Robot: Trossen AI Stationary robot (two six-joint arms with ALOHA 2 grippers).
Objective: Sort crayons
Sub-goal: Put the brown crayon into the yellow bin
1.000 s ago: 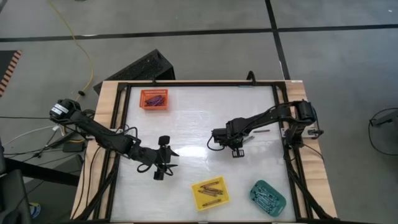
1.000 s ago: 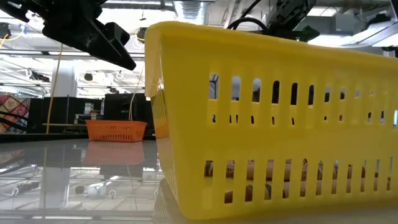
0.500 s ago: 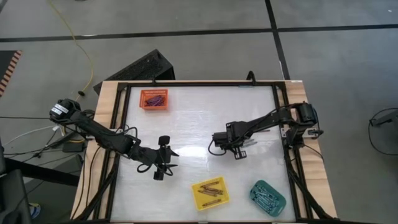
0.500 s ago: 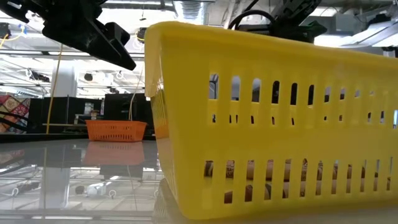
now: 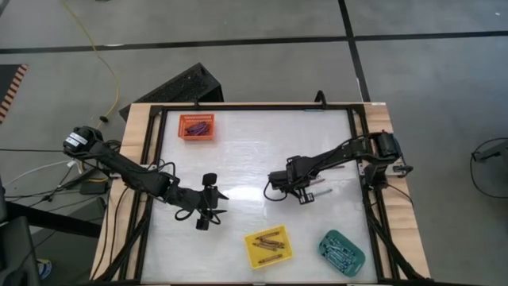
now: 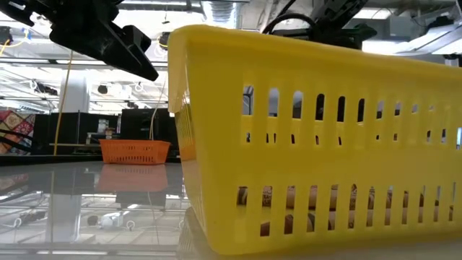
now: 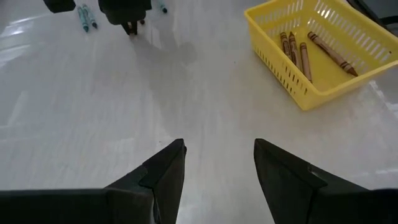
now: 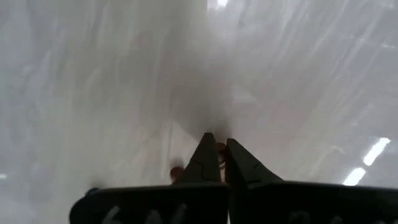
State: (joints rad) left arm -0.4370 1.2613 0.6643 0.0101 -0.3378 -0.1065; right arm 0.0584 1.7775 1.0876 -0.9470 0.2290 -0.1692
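Note:
My right gripper (image 8: 218, 149) is down at the white table near its middle, also seen in the high view (image 5: 302, 193). Its fingers are shut on a brownish-red crayon (image 8: 221, 148). Two teal-blue crayons (image 7: 84, 16) lie flat on the table just beside it, and loose crayons (image 5: 322, 182) lie to its right. My left gripper (image 7: 217, 158) hangs open above bare table left of centre (image 5: 209, 203), holding nothing. More brownish-red crayons (image 7: 296, 50) lie in the yellow tray (image 7: 292, 81). My right gripper pinches a brownish-red crayon (image 8: 221, 148) between its two fingertips, coming from above and pointing down at the table. Only a small piece of the crayon shows between the tips. A reddish bit (image 8: 176, 170) shows beside one finger. Whether the crayon is off the table cannot be told.
The orange tray (image 5: 197, 126) stands at the far left with crayons in it. The yellow tray (image 5: 267, 246) and the teal tray (image 5: 341, 249) stand side by side at the near edge. A black frame (image 5: 254, 106) runs around the table.
My right gripper has shifted slightly toward the table's near edge and has shut at the table surface. My left arm has kept still.

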